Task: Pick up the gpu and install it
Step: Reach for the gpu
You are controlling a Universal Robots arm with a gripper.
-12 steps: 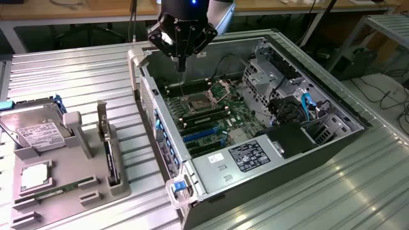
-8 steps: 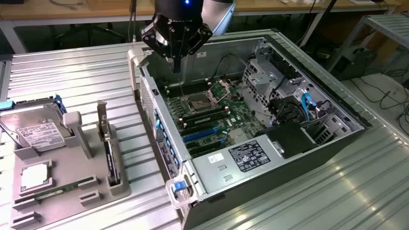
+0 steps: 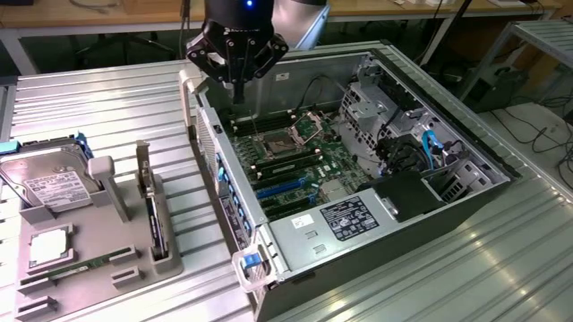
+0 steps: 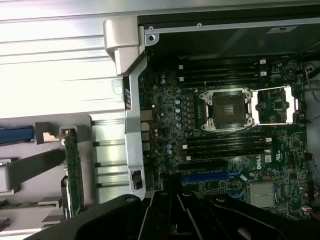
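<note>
rack (image 3: 166, 268) at exterior view's left of case (image 3: 403, 268) | gpu (image 3: 154, 228) on edge in rack | motherboard (image 3: 300, 164) in case

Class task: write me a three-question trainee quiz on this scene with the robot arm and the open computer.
1. True or false: the thin black gpu card with a silvery bracket stands upright in the grey plastic holder.
2. The jaws hang above: A the open black metal computer case; B the boxy silver hard drive; C the green memory stick.
3. Are the jaws open or shut?
Key: 1 true; 2 A; 3 shut.
</note>
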